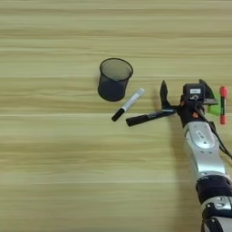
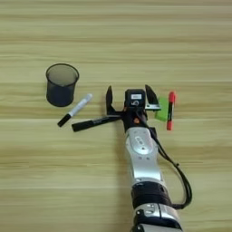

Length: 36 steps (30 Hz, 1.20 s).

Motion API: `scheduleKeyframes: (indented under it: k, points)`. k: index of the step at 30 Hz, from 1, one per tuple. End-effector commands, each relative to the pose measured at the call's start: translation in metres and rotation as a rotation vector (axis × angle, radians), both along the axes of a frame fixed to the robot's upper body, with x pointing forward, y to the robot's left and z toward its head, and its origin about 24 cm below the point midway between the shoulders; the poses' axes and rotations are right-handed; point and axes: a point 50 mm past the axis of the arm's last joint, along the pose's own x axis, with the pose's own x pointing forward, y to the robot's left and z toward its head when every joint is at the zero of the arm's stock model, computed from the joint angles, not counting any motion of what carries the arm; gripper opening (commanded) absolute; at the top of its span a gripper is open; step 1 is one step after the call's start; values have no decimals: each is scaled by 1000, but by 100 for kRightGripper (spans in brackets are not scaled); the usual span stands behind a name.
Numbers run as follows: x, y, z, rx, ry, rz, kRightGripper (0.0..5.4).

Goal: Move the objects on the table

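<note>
A broad light wooden table (image 2: 113,41) with horizontal plank grain fills both views. Farthest left stands a black mesh cup (image 2: 61,84), upright with its mouth open to the camera; nothing is visible inside it. Just right of the cup lies a white marker with black cap (image 2: 75,110), set diagonally with the capped end toward the lower left, near the cup but apart from it. Next comes a long black marker (image 2: 95,122), lying nearly level and tilted slightly upward to the right, its right end reaching the left finger of the right gripper (image 2: 131,97). The gripper's two black fingers are spread wide, with nothing held between them; the silver forearm (image 2: 142,156) enters from the bottom edge. A small green block (image 2: 161,113) lies just beside the right finger, partly hidden by it. Farthest right, a red-capped marker (image 2: 170,110) lies almost vertical, red cap upward, just beside the green block.
</note>
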Motion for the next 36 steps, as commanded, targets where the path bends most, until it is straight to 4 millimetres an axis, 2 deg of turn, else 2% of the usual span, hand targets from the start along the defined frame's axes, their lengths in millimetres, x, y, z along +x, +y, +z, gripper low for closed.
scheduleKeyframes:
  k: [1,13,19,36]
  points:
    - [15,-2,34,-39,-125,10,538]
    - [14,-9,36,-54,-134,-43,538]
    - [7,-28,36,-41,-135,-166,538]
    - [-24,-51,10,-4,-23,-304,538]
